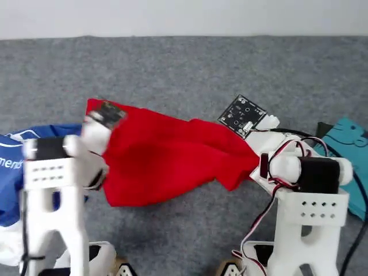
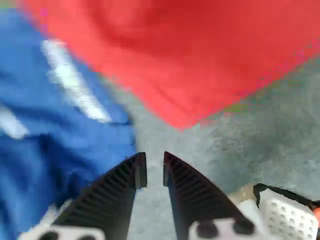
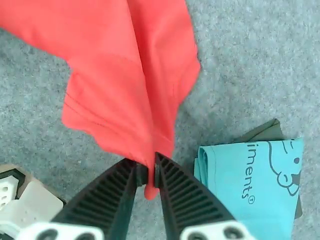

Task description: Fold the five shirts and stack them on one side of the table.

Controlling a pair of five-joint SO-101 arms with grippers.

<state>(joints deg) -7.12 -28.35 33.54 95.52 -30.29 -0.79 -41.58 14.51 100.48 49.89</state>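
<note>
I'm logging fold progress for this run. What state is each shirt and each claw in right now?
red shirt: unfolded, bunched, one edge pinched in the right claw.
blue shirt: unfolded, rumpled on the table.
teal shirt: folded, lying flat over a dark cloth.
right claw: shut on the red shirt.
left claw: slightly open, empty, above the table.

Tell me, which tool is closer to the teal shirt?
Right. The right tool, gripping the red shirt, is just beside the teal shirt; the left tool is far off by the blue shirt.
</note>
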